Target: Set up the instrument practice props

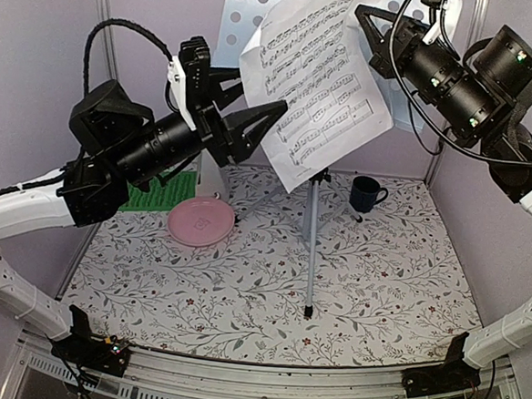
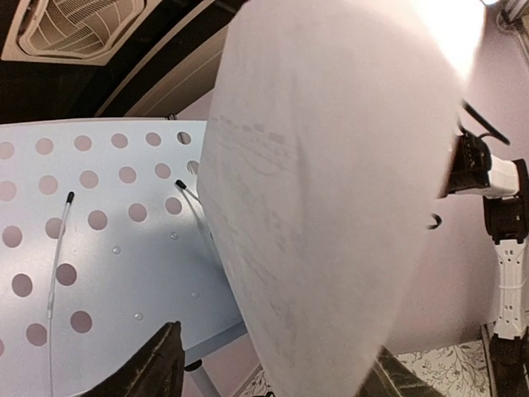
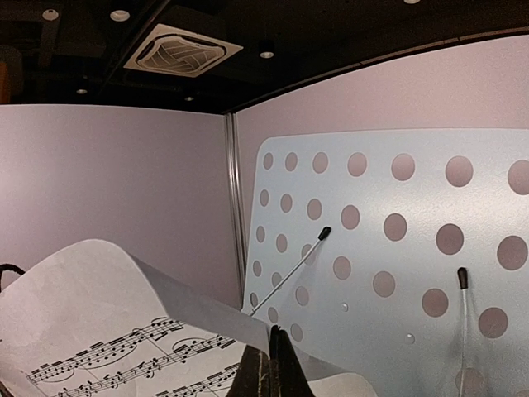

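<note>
The white music sheet (image 1: 320, 85) hangs before the music stand (image 1: 238, 15), at 12 o'clock on the counter (image 1: 378, 290). Your right pincer (image 1: 363, 19), clamped on its 1 o'clock corner, carries it. Your left pincer (image 1: 262, 103) gapes around its 9 o'clock edge, probably to steady it.

White arms (image 1: 14, 211), black wrists (image 1: 165, 147), looping black cables (image 1: 123, 27).

The white music sheet (image 1: 320, 85), upper middle of the top view, is thin paper, matt and bendy. The music stand (image 3: 397, 248) behind it looks like smooth painted metal with round holes. Its tripod pole (image 1: 310, 248) is shiny silver metal. The pink plate (image 1: 200, 222), left of middle, looks smooth and a bit shiny. The dark blue mug (image 1: 367, 194) looks smooth. The leafy table cover (image 1: 378, 290) looks matt.
</note>
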{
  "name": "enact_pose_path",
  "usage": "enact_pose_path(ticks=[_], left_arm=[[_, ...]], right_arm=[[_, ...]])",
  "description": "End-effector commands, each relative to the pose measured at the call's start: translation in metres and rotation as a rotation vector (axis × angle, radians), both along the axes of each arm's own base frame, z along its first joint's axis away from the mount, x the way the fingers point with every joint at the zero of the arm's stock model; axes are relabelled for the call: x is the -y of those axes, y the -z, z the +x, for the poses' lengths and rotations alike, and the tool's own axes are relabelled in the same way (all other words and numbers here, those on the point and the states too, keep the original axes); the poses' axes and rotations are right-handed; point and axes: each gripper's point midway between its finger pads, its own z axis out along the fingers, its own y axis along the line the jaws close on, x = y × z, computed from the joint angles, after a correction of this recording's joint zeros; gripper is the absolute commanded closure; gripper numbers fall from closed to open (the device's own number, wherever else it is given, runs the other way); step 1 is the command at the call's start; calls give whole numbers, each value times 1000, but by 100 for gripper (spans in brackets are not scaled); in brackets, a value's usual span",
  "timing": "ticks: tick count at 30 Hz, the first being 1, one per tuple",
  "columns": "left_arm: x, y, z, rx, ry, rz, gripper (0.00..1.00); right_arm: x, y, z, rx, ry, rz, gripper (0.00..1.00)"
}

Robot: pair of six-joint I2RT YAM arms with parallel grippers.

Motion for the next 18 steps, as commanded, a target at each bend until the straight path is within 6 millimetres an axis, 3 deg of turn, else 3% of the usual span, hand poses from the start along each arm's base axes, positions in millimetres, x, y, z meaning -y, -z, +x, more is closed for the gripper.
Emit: enact_pose_path(ticks=[1, 6, 7, 8, 10, 12, 13, 18], left_arm=[[-19, -42, -7, 53, -28, -122, 45], [-31, -47, -11, 68, -8, -136, 89], [-35, -48, -12, 68, 1, -136, 95], [-40, -49, -12, 64, 12, -137, 100], [-46, -48, -10, 57, 38, -127, 100], [-46, -42, -12, 51, 84, -82, 100], [-45, -40, -14, 53, 108, -55, 100], [-42, -28, -30, 50, 254, 61, 100]], right_arm=[[-10, 5, -12, 5, -86, -46, 100], [-17, 19, -20, 12, -138, -127, 97], [-18, 22, -24, 20, -152, -145, 82], [-17, 25, -29, 37, -166, -168, 59], [-17, 36, -37, 75, -185, -229, 20], [-13, 44, -44, 99, -200, -267, 4], [-11, 46, -47, 109, -205, -284, 0], [-7, 50, -61, 128, -252, -350, 1]])
